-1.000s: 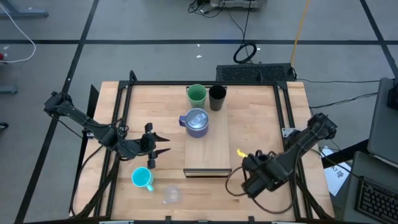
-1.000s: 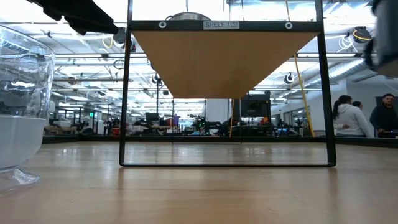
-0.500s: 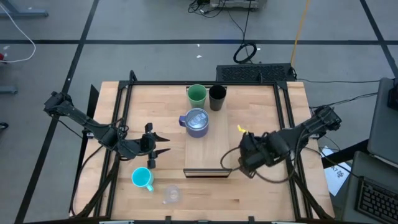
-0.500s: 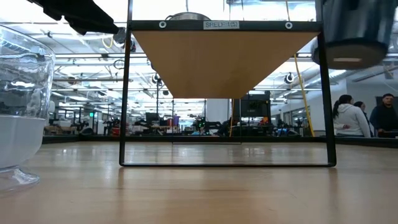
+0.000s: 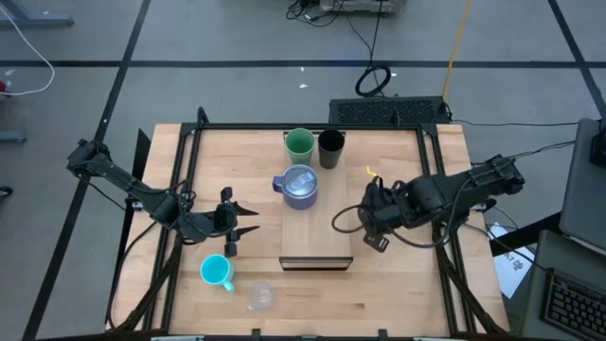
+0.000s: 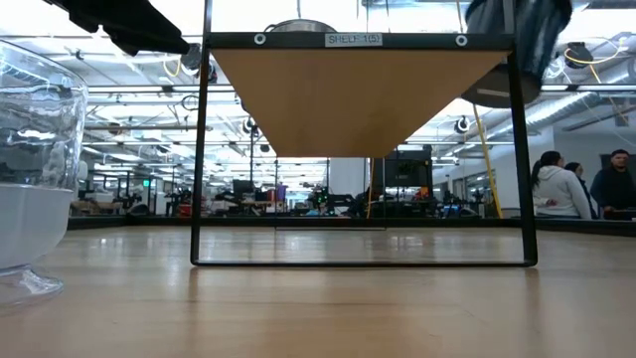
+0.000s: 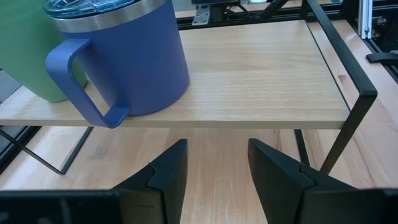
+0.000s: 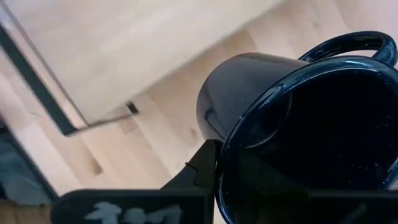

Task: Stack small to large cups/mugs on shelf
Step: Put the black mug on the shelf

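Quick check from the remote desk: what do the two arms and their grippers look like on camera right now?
Both arms are dark, jointed and slender, with black cables looping alongside. The left gripper has two black angular fingers with flat faces. The right gripper is equally dark, with a small yellow tag near it.

A light-wood worktop [image 5: 398, 152] is filling the middle of the high view, framed by dark rails. A narrower shelf [image 5: 322, 232] is standing on it at centre, running from the upper part of the frame down to a dark front edge. On the shelf's upper end a green cup [image 5: 300, 145] and a black tumbler [image 5: 330, 149] are sitting side by side, with a lavender mug [image 5: 299, 187] just below the green cup. On the bare worktop at lower left a cyan mug [image 5: 217, 272] is standing, with a clear glass [image 5: 260, 296] near it, lower and to the right.
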Controlling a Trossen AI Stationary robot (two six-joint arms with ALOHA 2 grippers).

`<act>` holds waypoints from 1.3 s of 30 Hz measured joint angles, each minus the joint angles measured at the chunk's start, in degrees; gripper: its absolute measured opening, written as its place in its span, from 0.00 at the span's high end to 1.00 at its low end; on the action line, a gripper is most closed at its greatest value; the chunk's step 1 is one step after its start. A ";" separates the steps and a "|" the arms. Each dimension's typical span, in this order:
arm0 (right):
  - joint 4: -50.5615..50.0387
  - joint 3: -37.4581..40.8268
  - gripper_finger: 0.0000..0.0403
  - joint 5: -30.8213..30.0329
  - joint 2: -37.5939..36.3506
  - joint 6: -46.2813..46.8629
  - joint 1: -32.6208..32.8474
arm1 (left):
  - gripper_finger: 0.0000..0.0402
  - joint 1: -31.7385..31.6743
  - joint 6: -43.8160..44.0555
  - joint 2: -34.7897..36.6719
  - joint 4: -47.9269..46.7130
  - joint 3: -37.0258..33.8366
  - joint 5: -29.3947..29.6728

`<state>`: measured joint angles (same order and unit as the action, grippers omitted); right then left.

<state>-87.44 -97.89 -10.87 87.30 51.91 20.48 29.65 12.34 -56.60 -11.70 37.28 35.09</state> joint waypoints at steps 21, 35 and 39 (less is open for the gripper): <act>16.55 0.00 0.97 0.06 0.59 -12.19 -6.57 | 0.58 0.02 -0.33 0.00 0.00 0.00 -0.02; 24.61 0.00 0.97 -1.16 0.90 -17.67 -6.53 | 0.58 0.01 -0.66 0.00 0.00 0.00 -0.02; 22.32 -0.41 0.97 -1.09 0.93 -17.75 -5.74 | 0.58 0.00 -0.63 0.00 -0.02 0.00 -0.02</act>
<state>-65.11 -98.30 -11.96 88.24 34.17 14.74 29.65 11.70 -56.60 -11.73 37.28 35.07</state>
